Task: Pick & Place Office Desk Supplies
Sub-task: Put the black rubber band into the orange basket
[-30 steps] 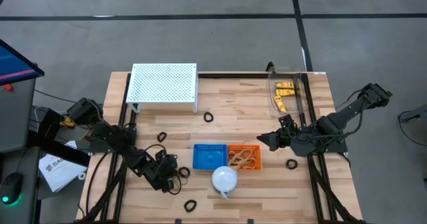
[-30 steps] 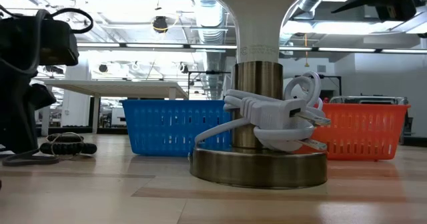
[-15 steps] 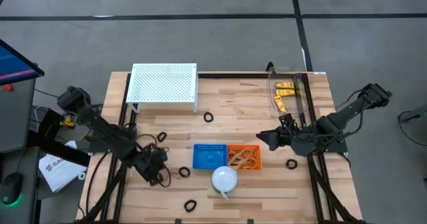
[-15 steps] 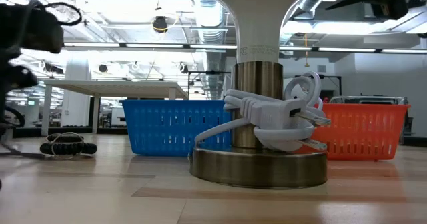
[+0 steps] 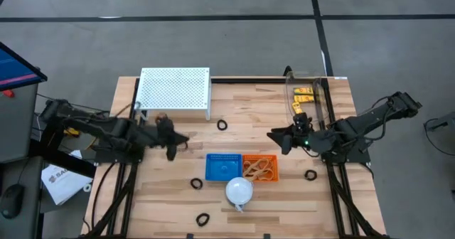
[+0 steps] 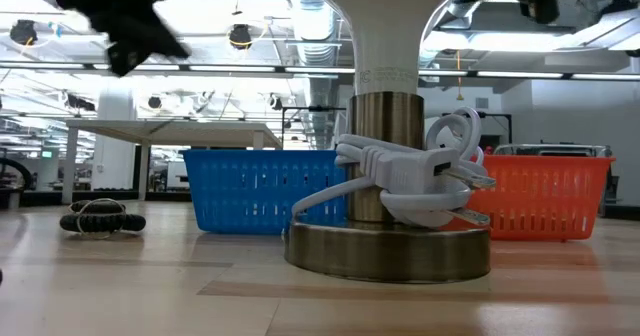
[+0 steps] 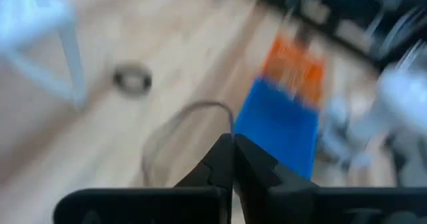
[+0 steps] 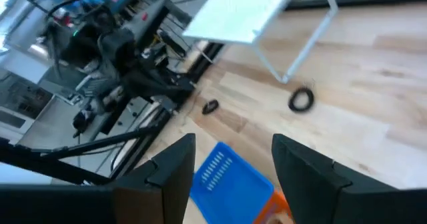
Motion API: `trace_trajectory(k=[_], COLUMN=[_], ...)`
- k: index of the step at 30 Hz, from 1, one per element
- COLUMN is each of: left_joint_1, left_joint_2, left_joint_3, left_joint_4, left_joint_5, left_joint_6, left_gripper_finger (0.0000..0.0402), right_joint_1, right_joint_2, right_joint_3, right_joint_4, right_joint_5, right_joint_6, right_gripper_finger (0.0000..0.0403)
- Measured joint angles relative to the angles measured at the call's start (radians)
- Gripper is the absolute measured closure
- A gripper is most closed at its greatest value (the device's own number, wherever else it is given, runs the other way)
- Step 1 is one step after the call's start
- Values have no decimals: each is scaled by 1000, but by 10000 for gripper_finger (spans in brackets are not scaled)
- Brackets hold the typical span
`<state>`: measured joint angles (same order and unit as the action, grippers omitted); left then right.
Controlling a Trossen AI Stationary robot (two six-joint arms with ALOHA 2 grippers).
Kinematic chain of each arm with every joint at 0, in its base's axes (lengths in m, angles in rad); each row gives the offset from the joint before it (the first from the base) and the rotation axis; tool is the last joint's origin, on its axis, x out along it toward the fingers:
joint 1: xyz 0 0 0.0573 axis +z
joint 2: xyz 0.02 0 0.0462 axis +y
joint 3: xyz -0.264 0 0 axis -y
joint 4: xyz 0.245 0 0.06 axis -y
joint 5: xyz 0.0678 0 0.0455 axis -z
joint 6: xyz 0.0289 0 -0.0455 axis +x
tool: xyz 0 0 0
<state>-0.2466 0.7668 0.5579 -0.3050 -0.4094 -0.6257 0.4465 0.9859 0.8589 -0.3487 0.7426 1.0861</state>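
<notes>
My left gripper hangs above the table, left of the blue basket, and is shut on a thin rubber-band loop. In the low view it is a dark blur at the upper left. My right gripper hovers open and empty past the orange basket, which holds tan rubber bands. Black rings lie flat on the wood. Yellow clips sit in a clear container. My left gripper pinches the thin loop between its shut fingertips, at the part of the band beside them. The fingers slant downward from the table's left side. The loop stands out in front of the tips, clear of the table; the view is blurred.
A white perforated stand stands at the far left. A white dome lamp, with a metal base and a coiled cord, sits in front of the baskets. Bare wood lies between the stand and the baskets.
My left gripper has risen from the table's near left part and swung toward the far edge, ending level with the blue basket's far left corner. The thin loop that lay on the wood there has left the table. My right gripper has shifted slightly toward the far edge and rolled.
</notes>
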Motion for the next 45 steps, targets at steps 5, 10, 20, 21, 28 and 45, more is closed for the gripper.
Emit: trace_trajectory(k=[5, 10, 20, 21, 28, 45], left_joint_1=[166, 268, 299, 299, 299, 292], left_joint_2=[-7, 52, 269, 292, 439, 574], left_joint_3=[1, 1, 40, 61, 212, 387], left_joint_4=[239, 445, 806, 811, 811, 816], left_joint_5=[59, 123, 130, 132, 233, 337], left_joint_6=[106, 130, 128, 128, 155, 157], left_gripper_finger=[401, 401, 401, 401, 400, 399], right_joint_1=[-57, -111, -275, -293, -416, -489], right_joint_2=[0, 0, 0, 0, 20, 233], right_joint_3=[0, 0, 0, 0, 0, 124], right_joint_4=[154, 322, 552, 556, 569, 560], right_joint_5=[-100, -129, -173, -192, -405, -564], right_joint_6=[-238, -494, -841, -847, -828, -931], right_gripper_finger=[207, 207, 207, 207, 207, 207])
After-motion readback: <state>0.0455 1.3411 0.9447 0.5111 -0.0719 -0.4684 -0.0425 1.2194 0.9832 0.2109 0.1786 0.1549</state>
